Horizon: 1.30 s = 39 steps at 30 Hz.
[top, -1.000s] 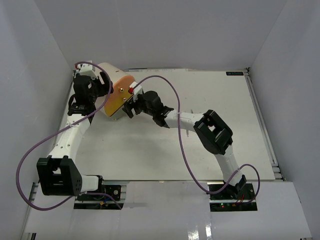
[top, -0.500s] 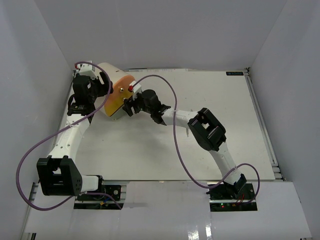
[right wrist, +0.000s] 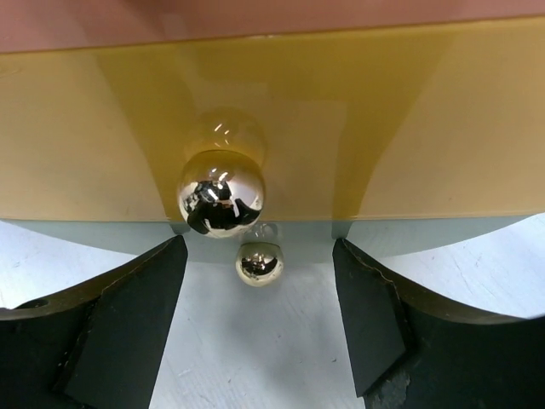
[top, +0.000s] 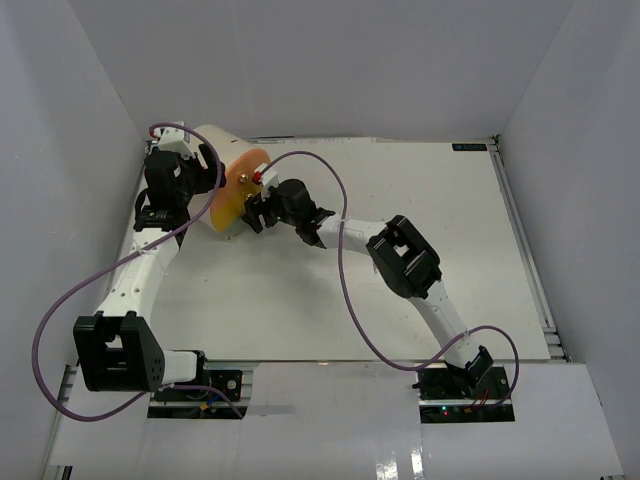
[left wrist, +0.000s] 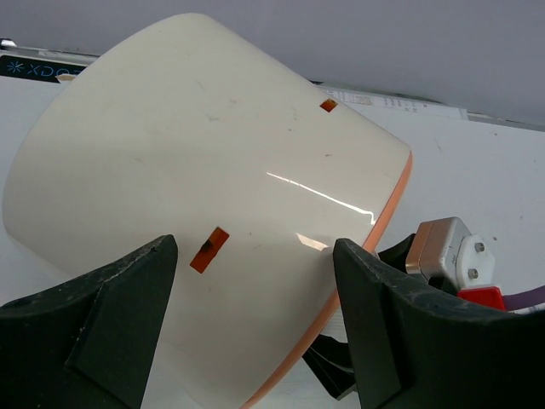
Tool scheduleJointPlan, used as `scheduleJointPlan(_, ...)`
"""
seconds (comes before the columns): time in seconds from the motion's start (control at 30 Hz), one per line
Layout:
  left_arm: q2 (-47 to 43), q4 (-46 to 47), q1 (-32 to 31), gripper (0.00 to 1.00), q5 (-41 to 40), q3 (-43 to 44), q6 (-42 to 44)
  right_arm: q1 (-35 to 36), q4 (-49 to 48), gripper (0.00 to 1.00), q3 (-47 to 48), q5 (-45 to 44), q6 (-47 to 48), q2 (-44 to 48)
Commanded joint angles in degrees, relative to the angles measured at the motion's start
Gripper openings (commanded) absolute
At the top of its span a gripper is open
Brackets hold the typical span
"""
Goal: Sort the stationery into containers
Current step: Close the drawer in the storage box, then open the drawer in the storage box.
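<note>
The right claw has its fingers apart, close up to the round face of the organizer, and holds nothing. In its wrist view a shiny brass knob on the yellow band sits just above the gap between the two fingers. A smaller brass ball sits lower, in the gap itself, and a strip of pink band runs along the top. The left claw is spread wide too, at the cream side wall of the organizer. That wall fills the view beyond both fingers, and I cannot tell whether the tips touch it. The organizer sits in the far left corner of the table, with its round face turned toward the right arm and an orange rim showing at the edge.
</note>
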State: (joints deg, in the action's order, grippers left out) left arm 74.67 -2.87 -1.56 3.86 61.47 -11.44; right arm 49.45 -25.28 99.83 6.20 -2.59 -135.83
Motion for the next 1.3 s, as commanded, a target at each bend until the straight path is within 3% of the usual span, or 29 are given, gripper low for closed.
scheduleJointPlan(0.0, -0.8, -2.6, 0.0, 0.84, 3.0, -1.1, -0.9, -0.1, -3.5, 0.76, 3.3, 0.3, -0.3, -0.8)
scheduleJointPlan(0.63, -0.9, -2.7, 0.0, 0.82, 3.3, -1.1, -0.9, -0.2, -5.2, 0.71, -3.8, -0.1, 4.0, 9.4)
scheduleJointPlan(0.97, -1.1, -2.6, 0.1, 0.82, 3.8, -1.2, -0.8, -0.3, -2.9, 0.69, 0.4, 0.9, 4.2, 7.6)
scheduleJointPlan(1.27, -1.4, -2.6, 0.1, 0.82, 3.9, -1.0, -0.8, -0.3, -2.4, 0.59, 1.9, 0.6, 4.2, 6.0)
